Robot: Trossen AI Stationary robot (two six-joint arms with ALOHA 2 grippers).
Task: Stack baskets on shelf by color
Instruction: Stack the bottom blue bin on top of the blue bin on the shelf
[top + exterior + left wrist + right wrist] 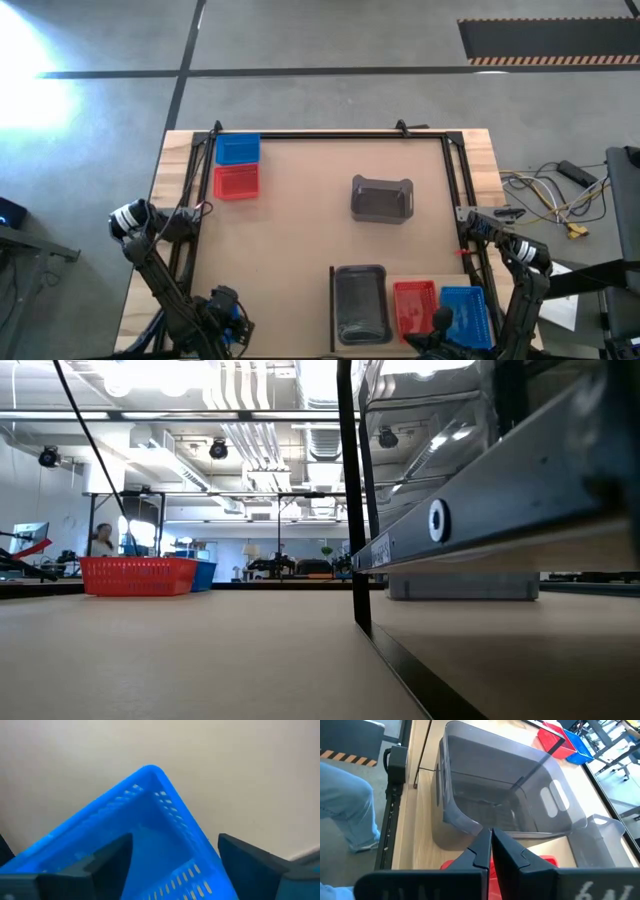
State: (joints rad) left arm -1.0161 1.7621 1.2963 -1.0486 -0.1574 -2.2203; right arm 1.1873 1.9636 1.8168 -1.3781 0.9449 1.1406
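- On the shelf (365, 255), a pale panel at the lower middle of the high view, three baskets sit in a row: a grey basket (360, 302), a red basket (414, 305) just right of it, and a blue basket (465, 314) at the right end, side by side.
- A second grey basket (382, 198) stands alone on the worktop (300, 220), right of centre and well apart from the row.
- In the upper left of the high view another blue basket (238, 149) lies just above another red basket (237, 181), the two close together.
- The low view shows that red one (137, 575) at centre left with the blue one (203, 575) just behind its right end.
- The left claw (222, 312) is at the lower left of the high view; in the left wrist view its fingers (95, 867) stand wide apart, one inside and one outside the wall of a blue basket (140, 835), not closed on it.
- The right claw (441, 325) is at the bottom of the high view, over the red and blue baskets of the row. In the right wrist view its fingers (512, 852) are pressed together and hold nothing, with a grey basket (500, 795) beyond them.
- A person's leg in blue jeans (345, 805) shows at the left edge of the right wrist view, beside the worktop.
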